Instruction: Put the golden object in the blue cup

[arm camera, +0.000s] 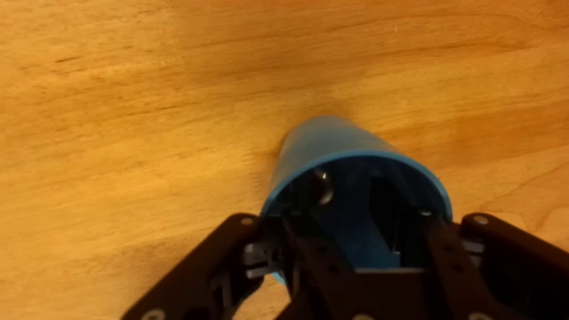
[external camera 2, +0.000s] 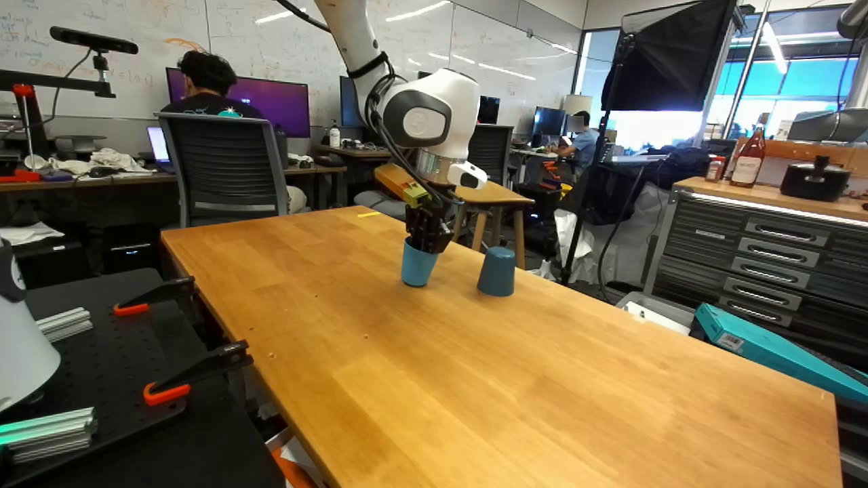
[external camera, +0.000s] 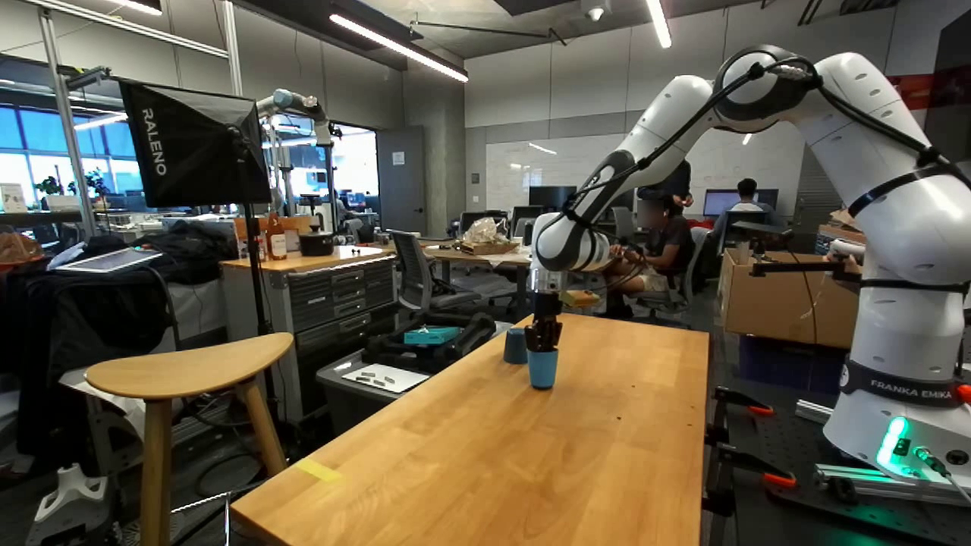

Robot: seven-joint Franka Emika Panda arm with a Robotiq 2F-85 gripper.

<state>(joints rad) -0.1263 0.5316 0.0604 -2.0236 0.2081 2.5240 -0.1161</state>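
I have the end effector (arm camera: 349, 202) inside the upright blue cup (external camera 2: 418, 267) on the bench (external camera 2: 434, 379), jaws apart; small shiny object (arm camera: 326, 190) within the rim beside one jaw, too dark to tell if golden

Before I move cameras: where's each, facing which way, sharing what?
Wrist view: above the tool, looking down into the blue cup; own body: tool only.
Exterior view: near the yellow tape, looking along the wooden table; own body: arm, base, tool.
Exterior view: nearer the table's opposite end, facing the tape, upturned slate-blue cup mid-frame; own body: tool, part of arm, sliver of base.
Both exterior views share table, tape, both cups, arm, tool.
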